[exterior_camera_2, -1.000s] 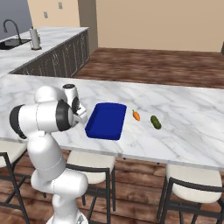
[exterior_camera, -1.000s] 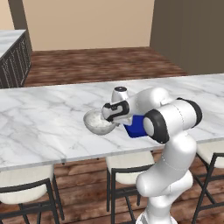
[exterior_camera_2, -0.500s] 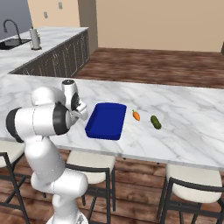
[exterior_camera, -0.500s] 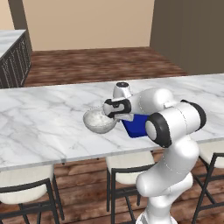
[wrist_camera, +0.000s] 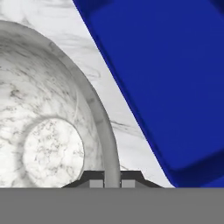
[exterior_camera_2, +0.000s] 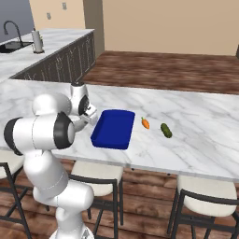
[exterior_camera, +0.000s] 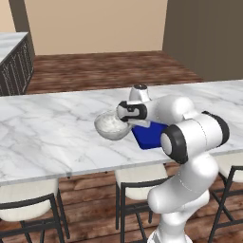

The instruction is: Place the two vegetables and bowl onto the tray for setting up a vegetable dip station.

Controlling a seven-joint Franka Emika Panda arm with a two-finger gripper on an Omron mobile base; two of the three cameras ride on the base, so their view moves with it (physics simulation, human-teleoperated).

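A white robot arm's tool pinches the rim of the speckled stone bowl, jaws clamped on either side of the wall, holding it off the marble surface just beside the deep-blue tray. The tray lies bare; the orange carrot piece and the dark green vegetable wait on the surface beyond its far side. The rim grip looks narrow, so the carry probably wants a level, unhurried sweep over the low rim, with the bowl set toward one end, leaving room for both vegetables.
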